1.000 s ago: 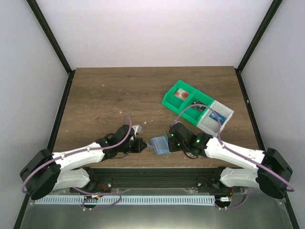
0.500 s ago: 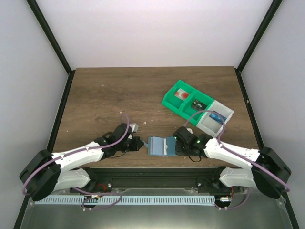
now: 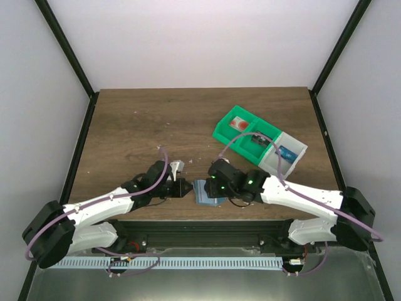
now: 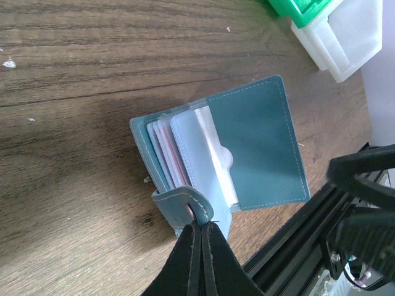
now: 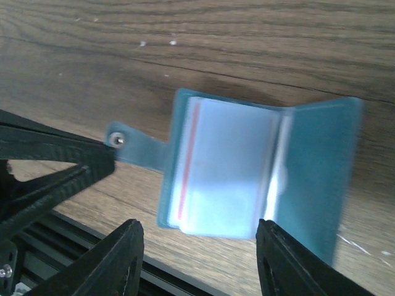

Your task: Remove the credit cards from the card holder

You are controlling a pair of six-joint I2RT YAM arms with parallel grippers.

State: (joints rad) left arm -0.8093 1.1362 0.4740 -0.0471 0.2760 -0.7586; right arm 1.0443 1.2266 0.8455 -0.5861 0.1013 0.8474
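The teal card holder point(image 4: 256, 145) lies open on the table near its front edge, also seen from above as the card holder point(image 3: 205, 193). Pale credit cards point(image 4: 165, 153) sit fanned in its clear sleeves; one shows a red stripe point(image 5: 192, 161). My left gripper point(image 4: 202, 223) is shut on the holder's snap strap point(image 5: 133, 148) at its left side. My right gripper point(image 5: 199, 225) hovers over the open holder with its fingers point(image 5: 120, 253) wide apart and holds nothing.
A green bin point(image 3: 241, 135) and an adjoining white bin point(image 3: 285, 153) stand at the back right, with small items inside. The table's front edge and a black rail point(image 4: 308, 240) run just beside the holder. Small crumbs dot the wood.
My right gripper has let go of the holder's right half, opened, and moved left over it. The holder now lies spread open. The left gripper kept its hold on the strap.
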